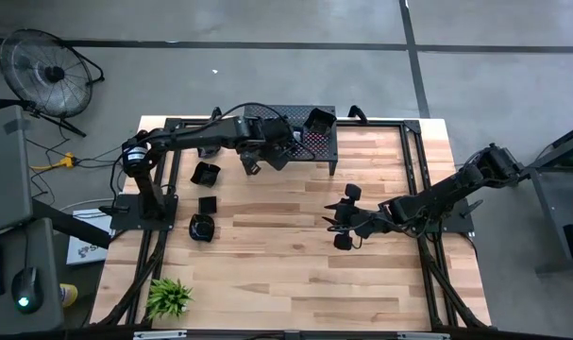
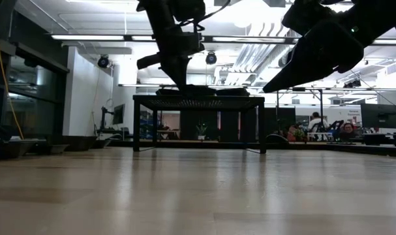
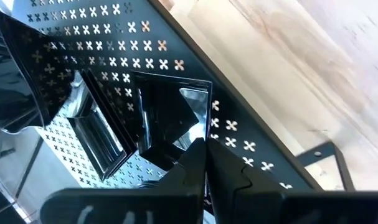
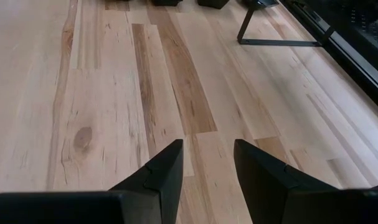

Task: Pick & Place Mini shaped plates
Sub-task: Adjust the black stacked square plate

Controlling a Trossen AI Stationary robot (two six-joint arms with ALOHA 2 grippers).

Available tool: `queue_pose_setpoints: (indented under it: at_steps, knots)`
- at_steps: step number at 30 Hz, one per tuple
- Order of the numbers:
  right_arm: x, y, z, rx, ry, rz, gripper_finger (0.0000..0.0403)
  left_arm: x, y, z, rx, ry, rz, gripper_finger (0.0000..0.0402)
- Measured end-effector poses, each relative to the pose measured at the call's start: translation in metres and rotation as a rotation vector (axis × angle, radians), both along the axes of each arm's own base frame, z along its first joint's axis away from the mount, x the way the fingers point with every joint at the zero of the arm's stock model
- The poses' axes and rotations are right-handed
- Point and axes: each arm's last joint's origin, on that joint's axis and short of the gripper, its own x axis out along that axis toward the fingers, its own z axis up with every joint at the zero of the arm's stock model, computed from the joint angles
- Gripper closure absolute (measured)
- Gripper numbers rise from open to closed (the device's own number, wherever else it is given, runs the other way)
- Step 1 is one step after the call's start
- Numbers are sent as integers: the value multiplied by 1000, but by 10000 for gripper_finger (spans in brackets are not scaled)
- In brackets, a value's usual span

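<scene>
A perforated stand (image 1: 316,144) sits at the table's (image 1: 295,255) far edge; a plant (image 1: 169,297) occupies the near-left corner; a fan (image 1: 48,72) stands on the floor.

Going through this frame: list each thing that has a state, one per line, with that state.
left gripper: shut on the rim of a square plate, over the stand
square plate: gripped, on the stand
perforated stand: upright at the table's far edge, holding plates
right gripper: open, empty, above bare table
four plates on the table: loose, lying beside the left arm's base
plant: upright at the near left corner
</scene>
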Motion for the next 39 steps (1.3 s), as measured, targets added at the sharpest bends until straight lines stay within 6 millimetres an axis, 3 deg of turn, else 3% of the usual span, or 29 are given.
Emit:
queue_pose_setpoints:
  at_steps: [11, 22, 32, 39]
  knots:
    - [0, 0, 0, -3, -1, -4, 265, -5, -2, -3, -55, 40, 25, 399]
    - [0, 0, 0, -2, -2, -7, 265, -6, -6, 44, -137, -49, 5, 399]
    - [0, 0, 0, 9, 2, 8, 265, -9, -6, 46, -151, -28, 24, 399]
    - [0, 0, 0, 6, 1, 3, 265, -1, -4, 50, -128, -129, 42, 399]
